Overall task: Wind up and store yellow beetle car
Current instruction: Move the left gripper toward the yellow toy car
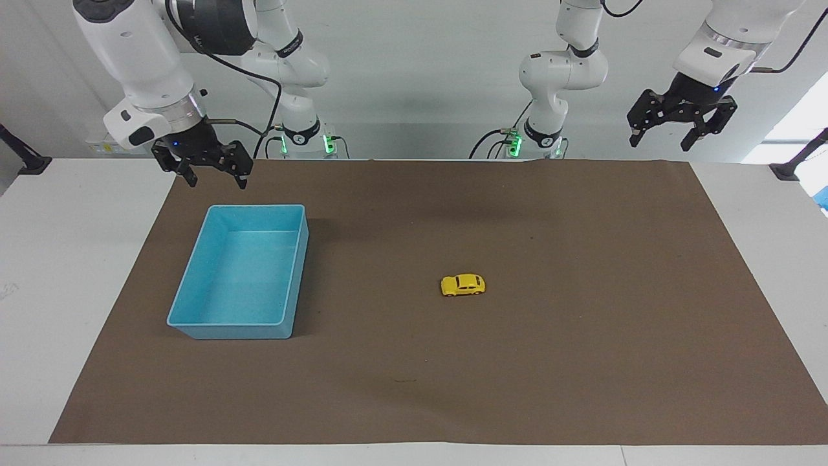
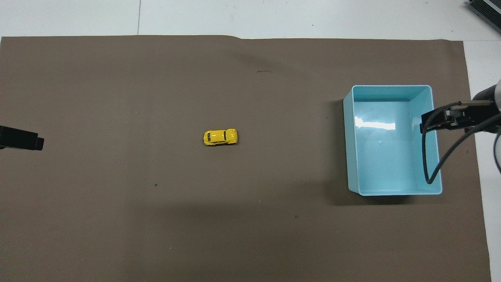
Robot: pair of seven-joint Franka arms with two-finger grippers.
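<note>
The yellow beetle car (image 1: 463, 285) stands on its wheels on the brown mat near the middle of the table; it also shows in the overhead view (image 2: 220, 137). The light-blue bin (image 1: 194, 272) stands empty toward the right arm's end; its rim shows in the overhead view (image 2: 391, 87). My right gripper (image 1: 215, 173) hangs open and empty in the air over the mat's edge beside the bin. My left gripper (image 1: 665, 133) hangs open and empty, raised high over the left arm's end of the table. Both are well apart from the car.
The brown mat (image 1: 582, 356) covers most of the white table (image 1: 65, 259). Black clamp mounts (image 1: 792, 169) stand at the table's edges. The right arm's cable (image 2: 428, 156) hangs over the bin in the overhead view.
</note>
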